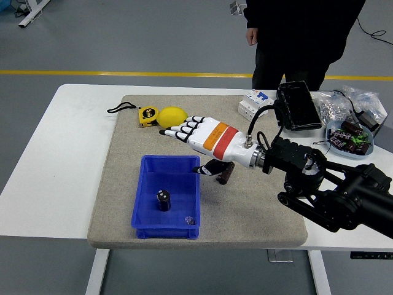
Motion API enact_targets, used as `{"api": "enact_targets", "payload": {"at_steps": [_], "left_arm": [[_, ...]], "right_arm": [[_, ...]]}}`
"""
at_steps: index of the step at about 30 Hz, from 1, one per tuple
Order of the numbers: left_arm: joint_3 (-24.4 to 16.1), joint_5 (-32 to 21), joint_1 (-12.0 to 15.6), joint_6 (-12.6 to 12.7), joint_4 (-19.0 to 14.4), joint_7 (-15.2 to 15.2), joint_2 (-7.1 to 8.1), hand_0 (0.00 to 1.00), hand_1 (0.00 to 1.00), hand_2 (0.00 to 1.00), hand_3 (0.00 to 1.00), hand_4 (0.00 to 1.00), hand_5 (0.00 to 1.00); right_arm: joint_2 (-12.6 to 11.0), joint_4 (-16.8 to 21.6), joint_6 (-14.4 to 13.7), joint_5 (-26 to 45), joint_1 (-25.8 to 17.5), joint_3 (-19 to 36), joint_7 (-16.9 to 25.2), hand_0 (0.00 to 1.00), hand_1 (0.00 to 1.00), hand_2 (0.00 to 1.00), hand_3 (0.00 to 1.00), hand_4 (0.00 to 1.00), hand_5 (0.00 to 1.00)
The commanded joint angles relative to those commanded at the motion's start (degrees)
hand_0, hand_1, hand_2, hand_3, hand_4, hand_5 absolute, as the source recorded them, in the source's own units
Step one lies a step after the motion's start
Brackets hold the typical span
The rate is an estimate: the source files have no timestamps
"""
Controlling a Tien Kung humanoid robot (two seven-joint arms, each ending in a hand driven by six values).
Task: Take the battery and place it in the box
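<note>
A dark cylindrical battery [163, 200] stands upright inside the blue box [148, 223], near its middle. My right hand [187, 133], white with an orange and red band, hovers above the box's far right corner with its fingers spread flat and nothing in them. A second dark battery [225, 172] lies on the mat just under the wrist, partly hidden by the thumb. The left arm does not show.
A yellow tape measure [146, 115] and a yellow lemon-like object [172, 116] lie on the grey mat [123, 153] behind the hand. A white box [255, 102], a black case [297, 105] and a tray of parts [350, 136] sit at the right. A person in black [301, 37] stands at the far side.
</note>
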Motion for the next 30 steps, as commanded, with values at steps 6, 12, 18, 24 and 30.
{"api": "enact_targets", "payload": {"at_steps": [6,12,18,24,30], "left_arm": [[-0.69,0.34,0.27,-0.15,0.0,-0.02,0.08,0.76,0.71,0.734,0.636,0.71,0.624],[-1.73,1.66,0.39,-0.36,0.0,0.34,-0.11,0.76,0.71,0.733,0.634,0.711,0.625],[-2.55,2.8,0.55,-0.51,0.0,0.61,-0.18,0.759,0.71,0.733,0.633,0.708,0.621],[-3.38,3.94,1.0,-0.54,0.0,0.85,-0.19,0.759,0.71,0.732,0.632,0.704,0.618],[-3.64,4.25,1.27,-0.64,0.0,0.86,-0.07,0.76,0.709,0.732,0.632,0.704,0.617]], "right_arm": [[-5.14,4.43,2.18,5.99,-5.39,6.0,-9.27,0.804,0.713,0.789,0.963,0.998,0.309],[-7.12,8.49,3.29,6.13,-9.2,8.17,-16.42,0.5,0.351,0.446,0.938,0.998,0.46],[-6.99,11.48,6.5,5.2,-11.12,7.91,-22.86,0.288,0.204,0.298,0.914,0.998,0.568],[-5.03,12.56,8.84,2.3,-11.91,7.44,-28.35,0.205,0.162,0.26,0.887,0.998,0.608],[-2.92,10.95,7.75,-0.77,-12.41,6.92,-30.5,0.205,0.166,0.263,0.847,0.998,0.594]]}}
